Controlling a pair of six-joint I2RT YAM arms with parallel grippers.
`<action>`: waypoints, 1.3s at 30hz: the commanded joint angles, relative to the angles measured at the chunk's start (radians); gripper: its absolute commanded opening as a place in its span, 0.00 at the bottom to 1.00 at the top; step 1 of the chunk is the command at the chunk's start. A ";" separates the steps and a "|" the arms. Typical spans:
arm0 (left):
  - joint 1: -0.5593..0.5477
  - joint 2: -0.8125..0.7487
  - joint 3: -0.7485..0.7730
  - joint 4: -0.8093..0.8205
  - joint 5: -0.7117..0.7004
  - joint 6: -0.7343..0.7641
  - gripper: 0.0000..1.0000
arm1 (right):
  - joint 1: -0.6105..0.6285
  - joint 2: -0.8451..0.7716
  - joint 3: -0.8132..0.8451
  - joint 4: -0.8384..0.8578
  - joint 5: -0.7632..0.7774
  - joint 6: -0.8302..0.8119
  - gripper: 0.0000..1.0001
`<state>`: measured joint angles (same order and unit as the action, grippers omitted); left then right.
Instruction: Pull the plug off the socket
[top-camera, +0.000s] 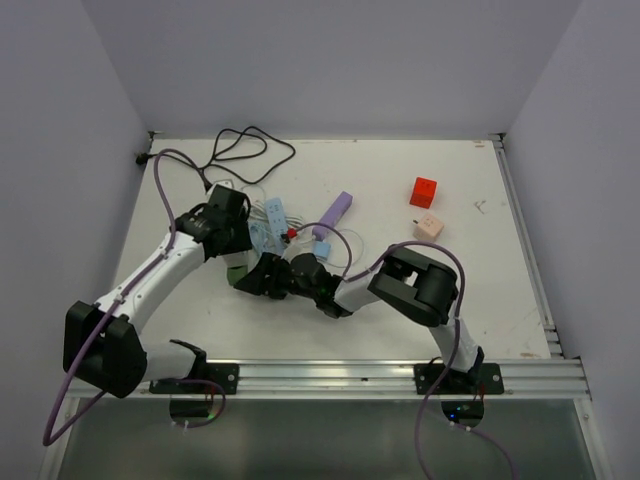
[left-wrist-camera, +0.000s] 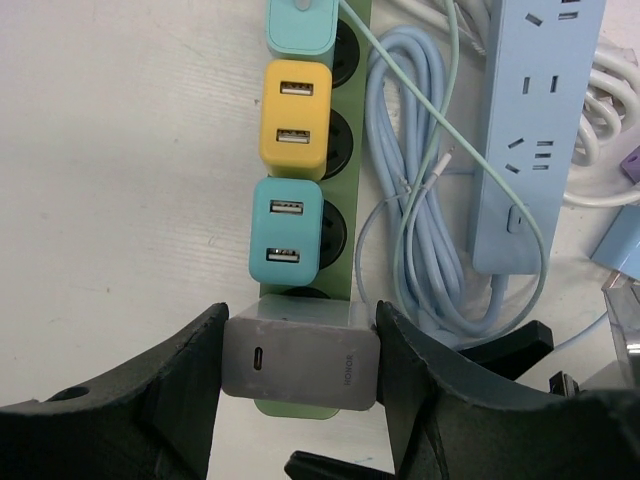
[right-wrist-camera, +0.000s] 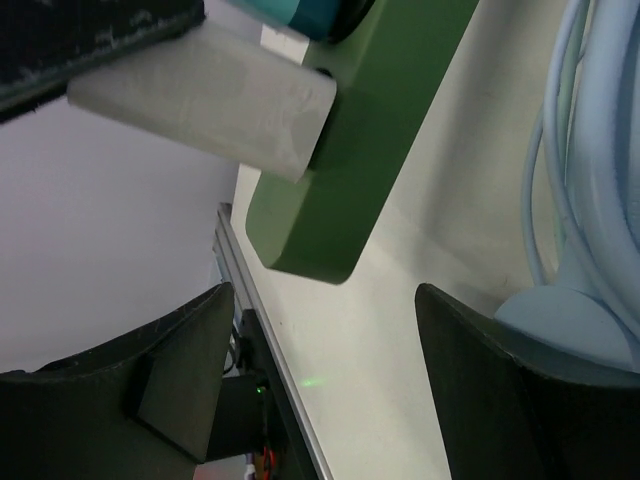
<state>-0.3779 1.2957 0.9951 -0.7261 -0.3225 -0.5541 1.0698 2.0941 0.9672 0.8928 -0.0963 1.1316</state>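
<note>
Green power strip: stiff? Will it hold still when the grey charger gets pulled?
Probably stiff: the green power strip looks like one moulded bar, so it should move whole. Likely light enough to lift with the grey charger, which the left end effector grips; the right end effector stands open by its end, clamping nothing.

- grey HONOR charger (left-wrist-camera: 298, 362): boxy, one USB-C port on its face, seated in the strip's end socket.
- green power strip (left-wrist-camera: 343, 183): long, round black sockets, its charger end raised off the worktop (left-wrist-camera: 120, 150).

White table (top-camera: 500, 300); green strip (right-wrist-camera: 370, 130); red cube (top-camera: 423, 191)
</note>
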 joint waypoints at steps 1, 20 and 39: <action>0.007 -0.059 -0.001 0.071 0.037 -0.026 0.00 | -0.031 0.027 0.044 0.081 0.012 0.062 0.77; 0.048 -0.111 -0.023 0.111 0.096 -0.027 0.00 | -0.045 0.064 0.145 -0.023 0.015 0.128 0.34; 0.047 -0.023 0.030 0.057 -0.102 0.115 0.00 | -0.045 -0.005 0.205 -0.370 0.058 0.069 0.25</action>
<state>-0.3351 1.2778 0.9539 -0.7044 -0.2874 -0.5377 1.0321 2.1487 1.1561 0.6571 -0.0834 1.2602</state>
